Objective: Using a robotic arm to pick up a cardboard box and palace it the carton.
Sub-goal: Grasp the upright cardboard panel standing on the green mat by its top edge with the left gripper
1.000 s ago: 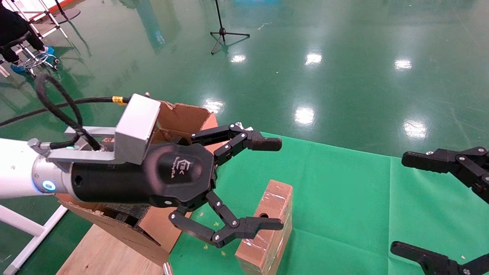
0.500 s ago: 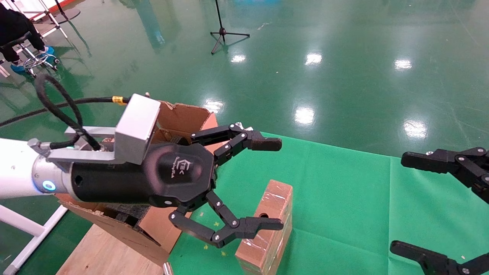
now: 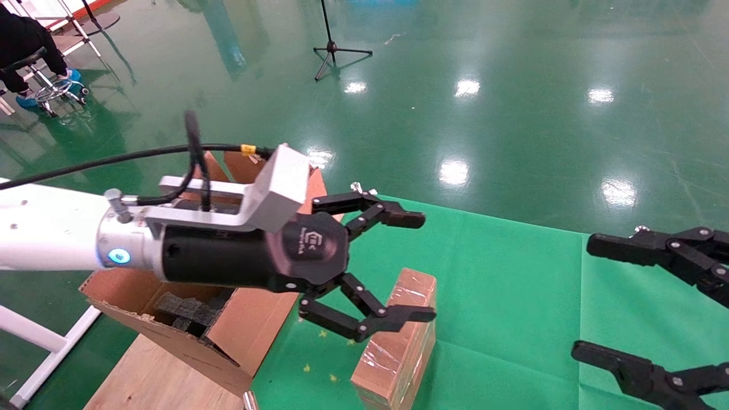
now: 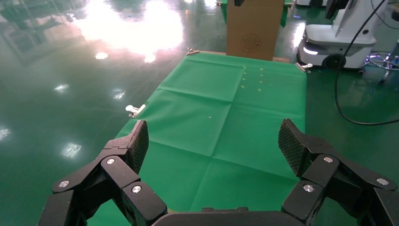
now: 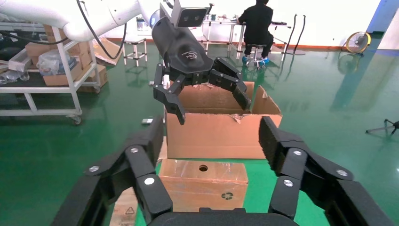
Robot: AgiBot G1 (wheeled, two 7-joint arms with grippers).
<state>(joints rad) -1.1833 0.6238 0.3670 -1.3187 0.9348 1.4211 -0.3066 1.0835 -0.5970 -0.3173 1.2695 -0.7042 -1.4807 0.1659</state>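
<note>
Hovering: left gripper (image 3: 424, 266), jaws apart, above small box (image 3: 396, 347), prob. not touching.
Carton (image 3: 171, 336): beside box.
Right gripper (image 3: 581, 299): jaws apart, well off box.

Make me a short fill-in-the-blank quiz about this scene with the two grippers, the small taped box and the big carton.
1. The left gripper hovers above the cardboard box with its jaws ____.
2. The cardboard box stands on a ____ cloth.
3. The round hole is in the box's ____ face.
4. Dark grey ____ pieces lie inside the carton.

Missing words: open; green; top; foam
</note>
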